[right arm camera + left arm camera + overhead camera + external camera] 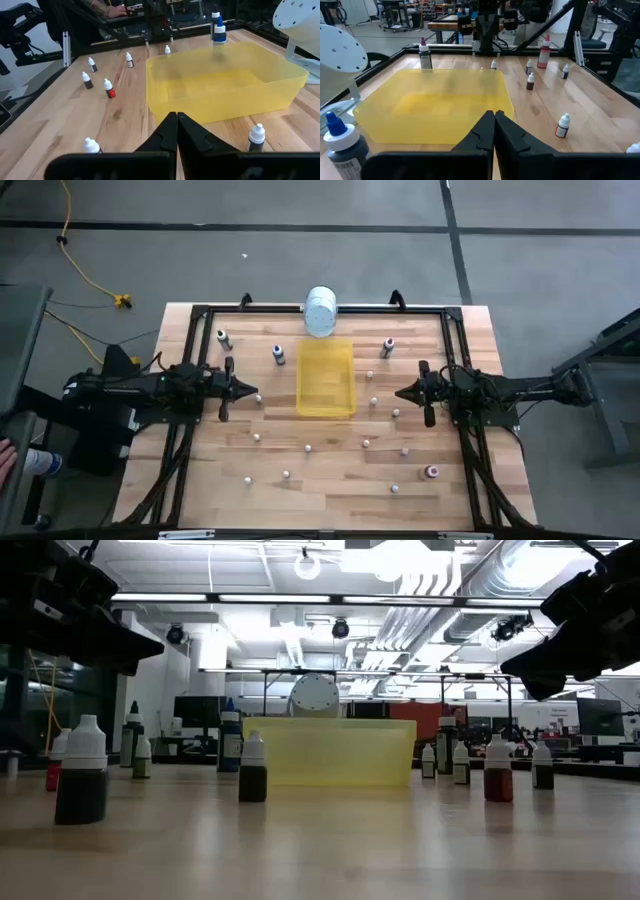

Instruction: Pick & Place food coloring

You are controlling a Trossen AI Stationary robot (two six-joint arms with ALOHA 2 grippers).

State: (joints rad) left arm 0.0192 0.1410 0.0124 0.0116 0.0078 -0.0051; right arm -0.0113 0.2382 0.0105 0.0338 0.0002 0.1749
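The food coloring (366,443) is a scatter of tiny whitish-capped bottles spread over the wooden desk (330,470), mostly on the near half and to the right of the yellow tray (325,376) at the centre. A few taller, darker bottles stand toward the far edge: a blue-capped bottle (279,354) just left of the tray and a dark one (388,347) to its right. A large white container (320,310) sits at the tray's far end.

The left end effector (252,391) hovers left of the tray, its fingers pressed together and holding nothing. The right end effector (402,393) hovers right of the tray, likewise closed and empty; a small bottle (257,136) stands just beside it, near the tray wall.

These bottles look light, rigid and smooth-sided, so they would probably tip or skid at a glancing touch. The body below the cap seems the best place to pinch, squarely across the width; the tapered cap would likely slip out.

No brand name or label text can be read on any bottle.
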